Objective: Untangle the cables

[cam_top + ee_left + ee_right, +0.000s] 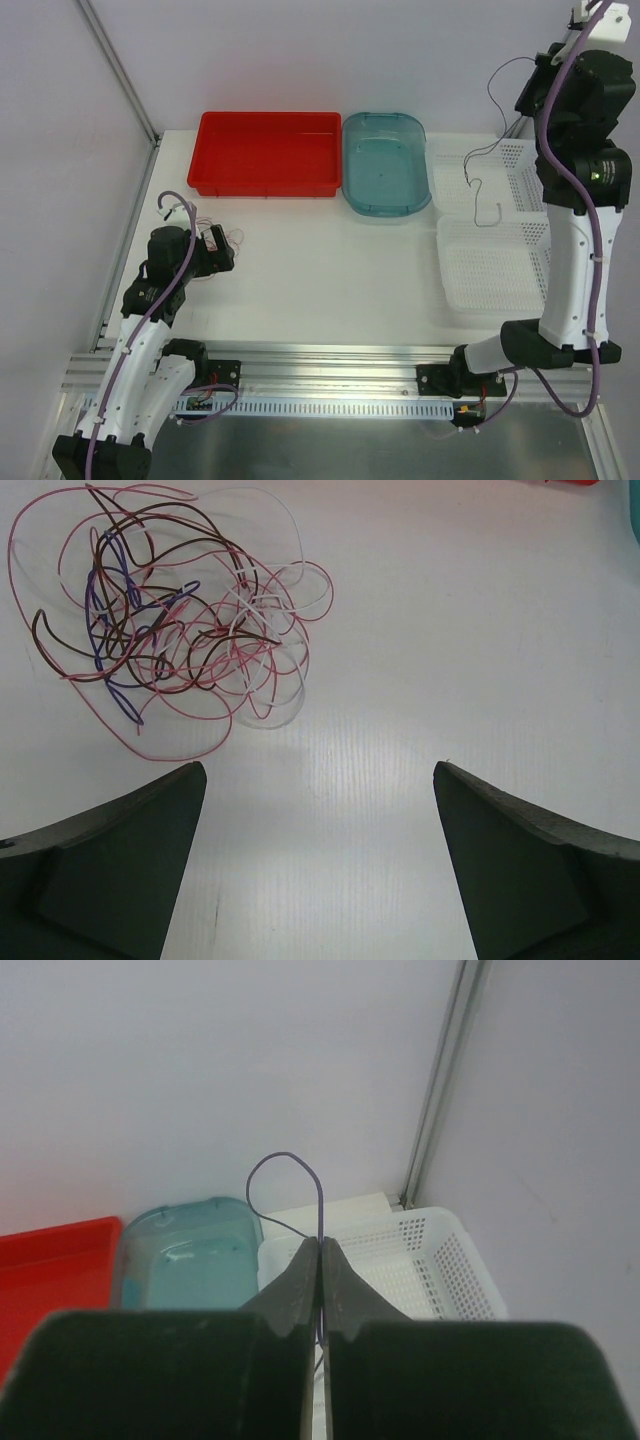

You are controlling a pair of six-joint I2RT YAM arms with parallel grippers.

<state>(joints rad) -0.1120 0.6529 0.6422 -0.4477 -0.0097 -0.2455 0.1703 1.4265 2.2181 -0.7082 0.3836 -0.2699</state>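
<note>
- Bench [330,262] surface is lying bare across the middle, giving the widest room between the two arms.
- Along the far edge, a red tray [265,155] and a teal tub [385,165] are sitting side by side, just beside each other. Two white baskets [490,265] are filling the right side, one behind the other.
- An aluminium rail [330,365] is bounding the near edge, and a slanted frame post [120,70] is closing in the left side.
- The left fingers [220,248] are hanging low over the left part of the bench, standing wide apart and holding nothing.
- The tangle of cables [170,620], pink, white, brown and blue-purple strands looping over one another, is lying flat on the bench. It is sitting just ahead of the left fingers and off to the left in the wrist view, not between them.
- The right fingers [320,1260] are sitting high above the baskets near the back right corner, pressing tightly together on a single purple strand [285,1160].
- That strand is arching in a loop above the right fingers. In the overhead view it is dangling in curls over the far basket, well apart from the tangle. Whether its end is touching the basket I cannot tell.
</note>
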